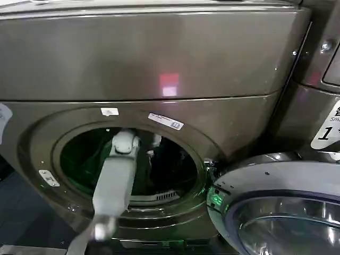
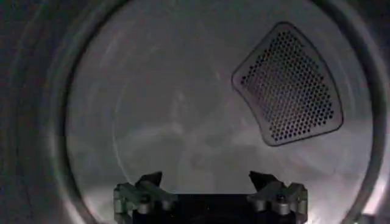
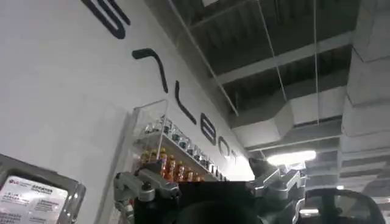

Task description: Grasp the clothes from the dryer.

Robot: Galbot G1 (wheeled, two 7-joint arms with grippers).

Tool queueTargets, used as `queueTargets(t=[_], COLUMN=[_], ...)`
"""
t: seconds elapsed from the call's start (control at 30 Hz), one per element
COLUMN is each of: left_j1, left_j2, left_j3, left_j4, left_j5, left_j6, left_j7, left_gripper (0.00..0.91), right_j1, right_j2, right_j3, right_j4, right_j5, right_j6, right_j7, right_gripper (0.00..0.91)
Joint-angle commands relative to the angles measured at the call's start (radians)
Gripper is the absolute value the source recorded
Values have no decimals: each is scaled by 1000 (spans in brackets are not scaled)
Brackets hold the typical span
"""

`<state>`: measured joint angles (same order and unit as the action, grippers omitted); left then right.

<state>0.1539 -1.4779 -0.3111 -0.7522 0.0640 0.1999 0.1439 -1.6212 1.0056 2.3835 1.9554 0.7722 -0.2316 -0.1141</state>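
Head view – dryer: the brownish-grey front-loader [image 1: 159,58] filled the frame, its round port [image 1: 133,162] open.
Head view – door: the glass-windowed round door [image 1: 281,212] was swung out to the right of the port, with a small green light at its hinge side.
Head view – stickers: a white "1" sticker [image 1: 326,130] sat on the neighbouring panel at the right edge; small white labels sat on the ring above the port.
Head view – reflection: a pale red patch [image 1: 169,85] showed on the upper panel.
Head view – left arm: the pale grey left arm [image 1: 114,183] reached up from the lower edge and passed through the port into the drum.
Head view – clothes: a dark shape [image 1: 164,170] lay inside the drum just right of the arm; it could not be told whether this was the clothes.
Left wrist view – left tool: the left tool [image 2: 207,179] was inside the drum, fingers [image 2: 149,181] spread wide with nothing between them.
Left wrist view – drum: the bare rear wall [image 2: 183,109] faced the tool, with a perforated vent panel [image 2: 289,85] set into it.
Right wrist view – right tool: the right tool [image 3: 207,176] was outside the dryer, pointed up toward a white wall [image 3: 67,91] and ceiling, fingers apart and empty.
Right wrist view – surroundings: a clear shelf of bottles [image 3: 170,158] hung on the wall, under black lettering.
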Motion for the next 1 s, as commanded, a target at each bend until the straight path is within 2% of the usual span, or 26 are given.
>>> queueTargets(t=[0.03, 0.17, 0.4, 0.6, 0.77, 1.0], left_j1=[-243, -302, -359, -375, -367, -347], left_j2=[66, 60, 53, 44, 40, 24], left_j3=[288, 412, 513, 534, 532, 526], left_j4=[304, 374, 452, 492, 502, 546], left_j5=[107, 204, 528, 724, 837, 933], left_j6=[-78, -97, -134, -153, -146, -116], left_j7=[449, 565, 652, 720, 705, 698], left_gripper=[907, 907, 907, 907, 907, 907], right_j1=[0, 3, 1, 0, -6, -4], right_j2=[-1, -4, -3, 1, 3, 7], right_j3=[-1, -3, 1, 4, 11, 11], right_j4=[-1, -2, -9, -8, -7, -2], right_j5=[-1, -2, -4, -4, -3, -3], right_j6=[1, 1, 4, 4, 5, 4], right_j7=[0, 0, -1, 0, 0, 0], right_gripper=[907, 907, 907, 907, 907, 907])
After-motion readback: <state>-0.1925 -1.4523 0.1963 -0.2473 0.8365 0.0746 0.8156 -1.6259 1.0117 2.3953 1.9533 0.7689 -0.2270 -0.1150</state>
